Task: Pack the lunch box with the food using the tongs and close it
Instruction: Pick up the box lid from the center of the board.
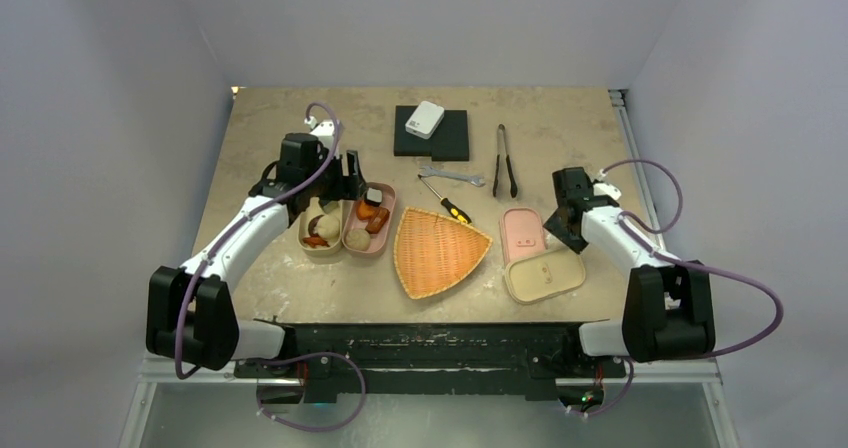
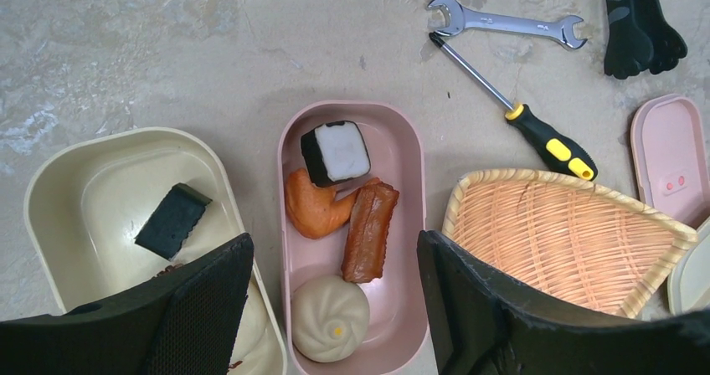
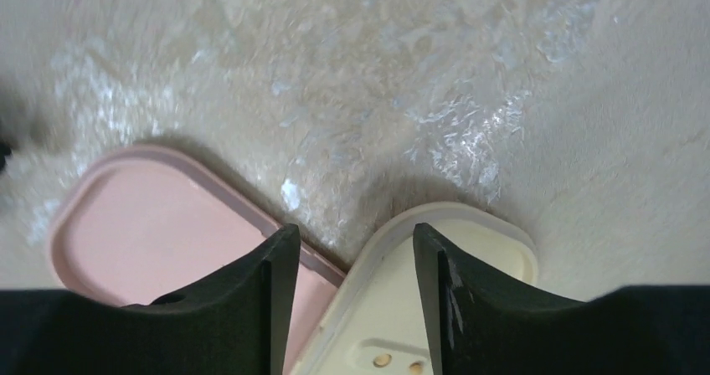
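The lunch box is two open trays side by side. The pink tray (image 2: 407, 153) holds a black-and-white piece (image 2: 335, 151), an orange piece (image 2: 311, 209), a brown sausage (image 2: 368, 228) and a beige bun (image 2: 330, 317). The cream tray (image 2: 92, 182) holds a dark piece (image 2: 173, 219); more food there is hidden behind my finger. My left gripper (image 2: 335, 308) hangs open above the pink tray. The tongs (image 1: 505, 160) lie untouched at the back. My right gripper (image 3: 356, 262) is open, low over the cream lid (image 3: 494, 249), straddling its edge beside the pink lid (image 3: 151, 224).
A woven fan-shaped basket (image 1: 440, 253) lies between the trays and the lids. A silver wrench (image 1: 452, 175) and a yellow-and-black screwdriver (image 1: 447, 202) lie behind it. A black block (image 1: 450, 140) with a white box (image 1: 424, 119) on it sits at the back.
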`<state>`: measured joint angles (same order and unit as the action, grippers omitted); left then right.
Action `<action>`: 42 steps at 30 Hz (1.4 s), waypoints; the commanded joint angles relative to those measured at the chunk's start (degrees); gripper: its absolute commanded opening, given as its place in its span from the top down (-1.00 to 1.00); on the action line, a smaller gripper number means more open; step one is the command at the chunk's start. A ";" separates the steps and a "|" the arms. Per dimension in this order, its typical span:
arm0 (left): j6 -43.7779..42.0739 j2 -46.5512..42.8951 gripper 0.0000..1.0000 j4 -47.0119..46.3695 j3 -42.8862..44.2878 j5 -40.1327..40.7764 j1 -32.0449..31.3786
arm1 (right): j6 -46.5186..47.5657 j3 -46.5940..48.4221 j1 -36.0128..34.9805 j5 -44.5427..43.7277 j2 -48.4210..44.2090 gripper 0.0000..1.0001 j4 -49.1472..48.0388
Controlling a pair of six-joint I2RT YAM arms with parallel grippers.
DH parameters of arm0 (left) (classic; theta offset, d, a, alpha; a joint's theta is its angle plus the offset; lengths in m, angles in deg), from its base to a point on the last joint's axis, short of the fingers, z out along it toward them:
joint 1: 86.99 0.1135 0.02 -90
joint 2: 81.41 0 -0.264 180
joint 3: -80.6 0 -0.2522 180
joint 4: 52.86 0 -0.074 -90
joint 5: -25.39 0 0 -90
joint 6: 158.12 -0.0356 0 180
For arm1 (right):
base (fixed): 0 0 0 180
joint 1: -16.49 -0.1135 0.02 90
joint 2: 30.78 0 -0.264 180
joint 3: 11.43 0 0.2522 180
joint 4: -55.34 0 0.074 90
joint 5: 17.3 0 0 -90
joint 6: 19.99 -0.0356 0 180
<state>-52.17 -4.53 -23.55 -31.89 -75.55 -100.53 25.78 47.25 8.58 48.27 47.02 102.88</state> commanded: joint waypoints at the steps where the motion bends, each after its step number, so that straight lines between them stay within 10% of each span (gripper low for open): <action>1: 0.50 -2.75 -0.41 -1.06 0.62 -0.39 -0.17 | -18.36 -0.45 2.47 0.20 -1.37 -0.07 1.03; 30: 0.32 -4.88 -0.41 -0.87 0.70 -0.13 -0.35 | -18.15 -4.45 2.69 2.98 -1.66 0.17 -1.84; 35: 0.32 -4.81 -0.41 -0.96 0.69 0.01 -0.35 | -14.94 -5.80 2.70 6.69 -1.51 0.93 -6.56; 42: 0.32 -5.06 -0.41 -1.01 0.65 0.04 -0.35 | -14.42 -3.78 2.68 7.74 -5.14 1.00 -4.99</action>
<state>-52.20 -7.65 -23.53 -31.89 -75.46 -100.57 10.55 42.09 11.21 54.96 45.23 97.72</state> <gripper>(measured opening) 0.706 0.008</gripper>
